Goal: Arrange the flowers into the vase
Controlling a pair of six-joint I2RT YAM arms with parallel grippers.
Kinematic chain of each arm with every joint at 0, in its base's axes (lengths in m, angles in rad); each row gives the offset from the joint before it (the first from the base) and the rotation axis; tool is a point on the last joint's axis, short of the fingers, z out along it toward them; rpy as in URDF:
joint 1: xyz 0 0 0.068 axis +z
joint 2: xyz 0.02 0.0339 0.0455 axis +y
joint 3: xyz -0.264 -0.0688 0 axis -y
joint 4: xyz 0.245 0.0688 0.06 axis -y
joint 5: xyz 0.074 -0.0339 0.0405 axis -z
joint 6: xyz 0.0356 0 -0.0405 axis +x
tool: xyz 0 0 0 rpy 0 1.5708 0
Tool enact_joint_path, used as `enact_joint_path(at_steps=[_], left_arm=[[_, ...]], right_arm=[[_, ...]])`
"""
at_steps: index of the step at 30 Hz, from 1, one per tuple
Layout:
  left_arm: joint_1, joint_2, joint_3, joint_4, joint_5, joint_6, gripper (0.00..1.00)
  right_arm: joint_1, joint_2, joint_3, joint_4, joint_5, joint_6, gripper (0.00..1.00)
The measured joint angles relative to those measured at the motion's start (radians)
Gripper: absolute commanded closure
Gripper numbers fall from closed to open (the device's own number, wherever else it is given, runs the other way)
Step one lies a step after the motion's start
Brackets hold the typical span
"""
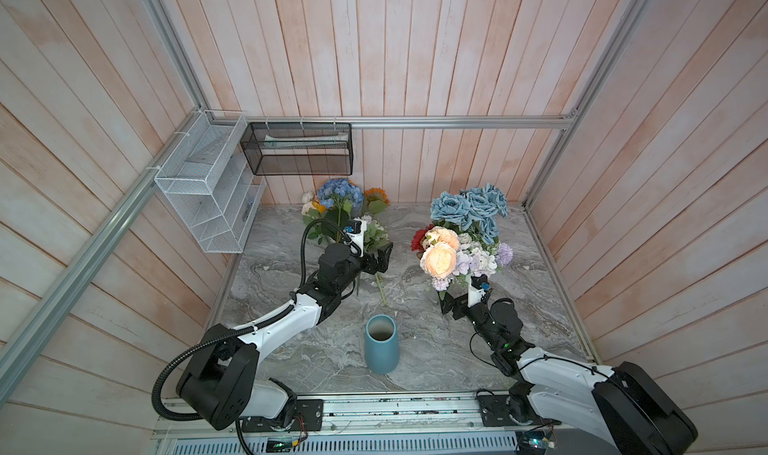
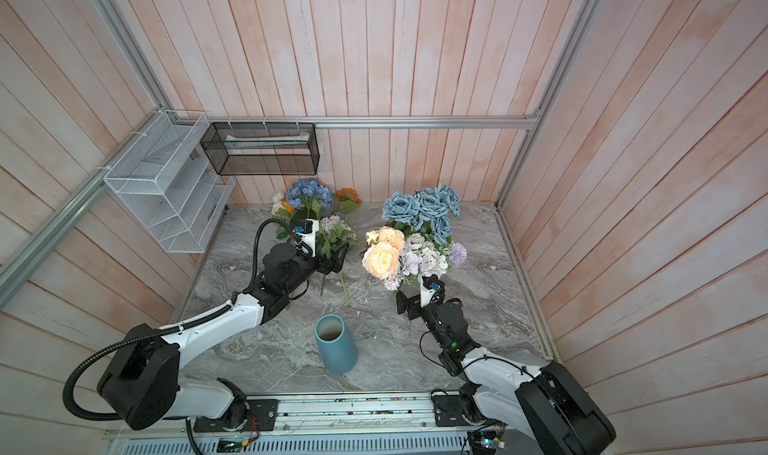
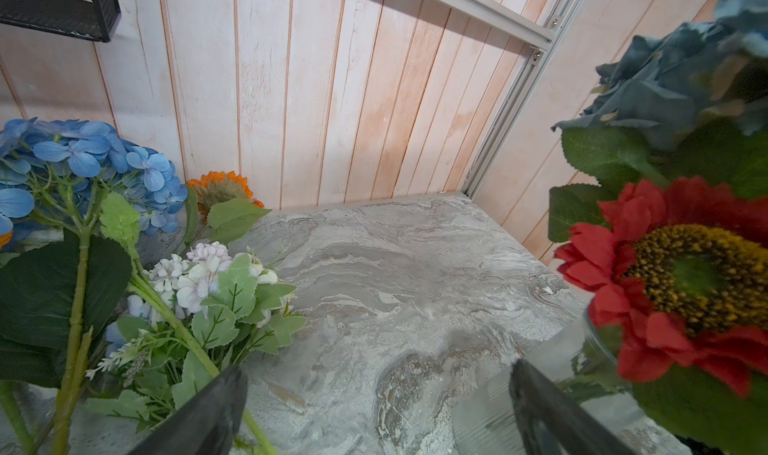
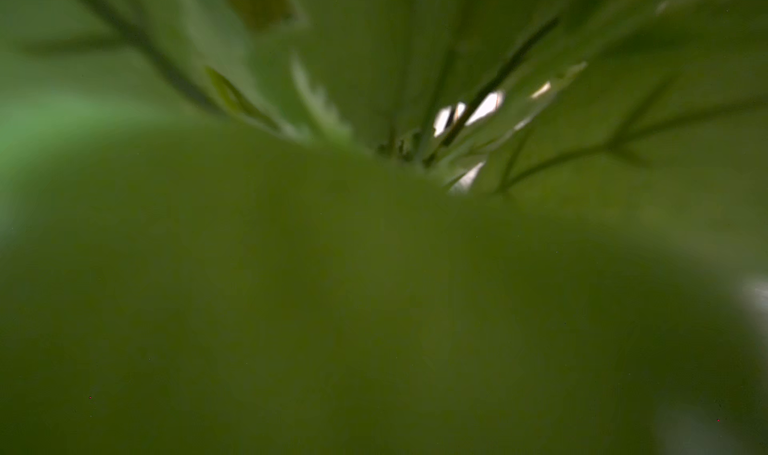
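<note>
An empty blue vase (image 1: 381,345) (image 2: 335,345) stands at the front centre of the marble table. Flowers lie at the back left: a blue hydrangea (image 1: 338,191) (image 3: 83,154), an orange sunflower (image 1: 376,193) (image 3: 220,187) and a white-lilac spray (image 1: 374,228) (image 3: 199,274). My left gripper (image 1: 383,257) (image 2: 337,257) (image 3: 378,370) is open just right of that spray's stem, with only table between its fingers. At the right, dusty-blue roses (image 1: 473,205), peach roses (image 1: 438,259) and a red sunflower (image 3: 685,274) stand bunched upright. My right gripper (image 1: 452,305) (image 2: 409,305) is open at that bunch's base; leaves fill its wrist view.
A clear glass jar (image 3: 582,370) holds the foot of the right bunch. A white wire rack (image 1: 208,191) and a black mesh basket (image 1: 297,149) hang on the back-left walls. Aluminium frame posts (image 1: 548,162) mark the table's corners.
</note>
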Motion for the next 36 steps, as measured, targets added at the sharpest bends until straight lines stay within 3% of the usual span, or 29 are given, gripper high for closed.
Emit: enact_joint_path(at_steps=[21, 25, 36], left_arm=[[0.014, -0.028, -0.052, -0.003, -0.001, -0.001, 0.0], [0.016, -0.055, -0.061, -0.005, -0.002, 0.0, 0.0], [0.018, -0.067, -0.066, -0.01, -0.005, 0.0, 0.0]], right_arm=[[-0.074, 0.333, 0.167, 0.235, -0.013, -0.04, 0.03], [-0.074, 0.373, 0.17, 0.272, -0.01, -0.043, 0.09], [-0.073, 0.399, 0.17, 0.317, 0.018, -0.085, 0.38]])
